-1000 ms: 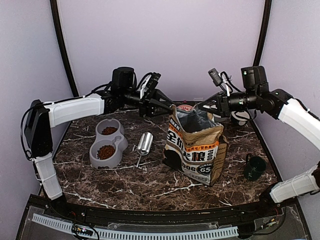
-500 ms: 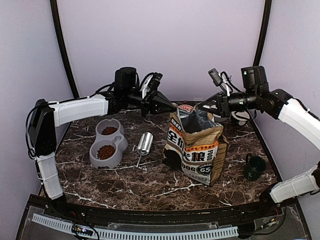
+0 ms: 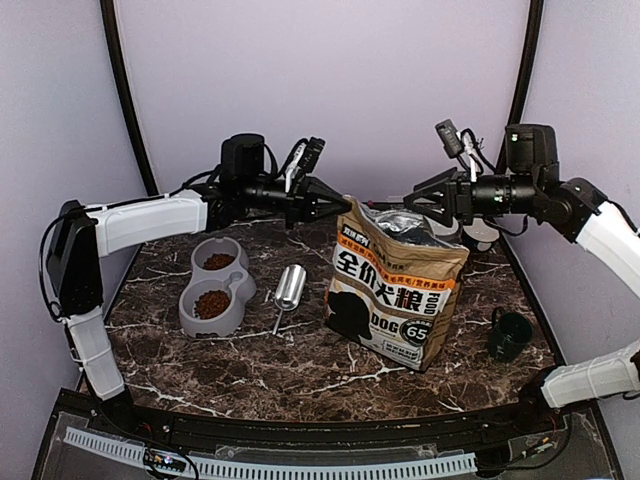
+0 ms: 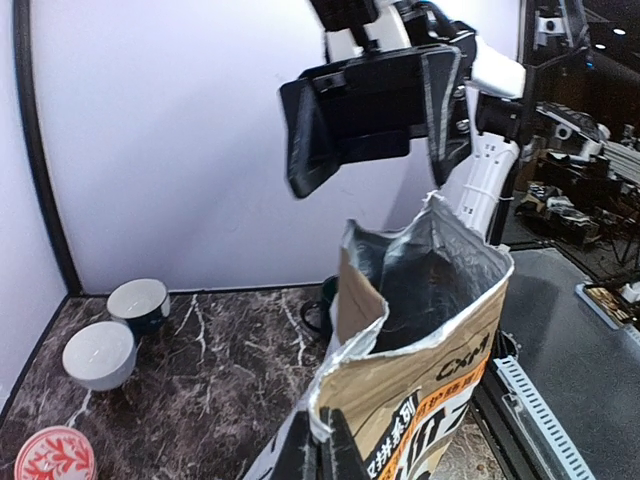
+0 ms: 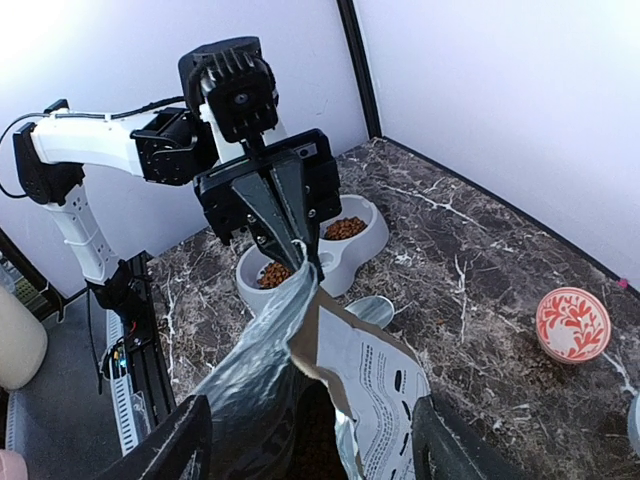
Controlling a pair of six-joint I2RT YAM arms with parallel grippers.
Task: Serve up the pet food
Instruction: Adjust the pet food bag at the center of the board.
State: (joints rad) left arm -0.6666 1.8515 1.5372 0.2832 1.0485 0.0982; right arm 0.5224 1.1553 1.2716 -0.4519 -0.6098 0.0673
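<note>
The pet food (image 3: 211, 303) lies as reddish-brown kibble in both wells of the grey double bowl (image 3: 236, 291), also seen in the right wrist view (image 5: 345, 228). The printed dog-food bag (image 3: 395, 290) stands upright at mid-table with its top torn open. My left gripper (image 3: 338, 205) is shut on the bag's upper left corner; its fingers (image 4: 300, 455) pinch the foil rim (image 4: 330, 385). My right gripper (image 3: 422, 200) hangs open just above the bag's right top edge, its fingers (image 5: 190, 440) standing wide on either side of the bag's mouth (image 5: 330, 420) without touching it.
A metal scoop (image 3: 290, 287) lies between the bowl and the bag. A dark green cup (image 3: 510, 335) stands at the right. Behind the bag are two white bowls (image 4: 138, 300) (image 4: 100, 352) and a red patterned bowl (image 5: 572, 325). Walls close off the back and sides.
My left gripper closed on the bag's left corner. My right gripper let go of the bag's right edge, opened and drew back to the right. The bag's top has spread wider.
</note>
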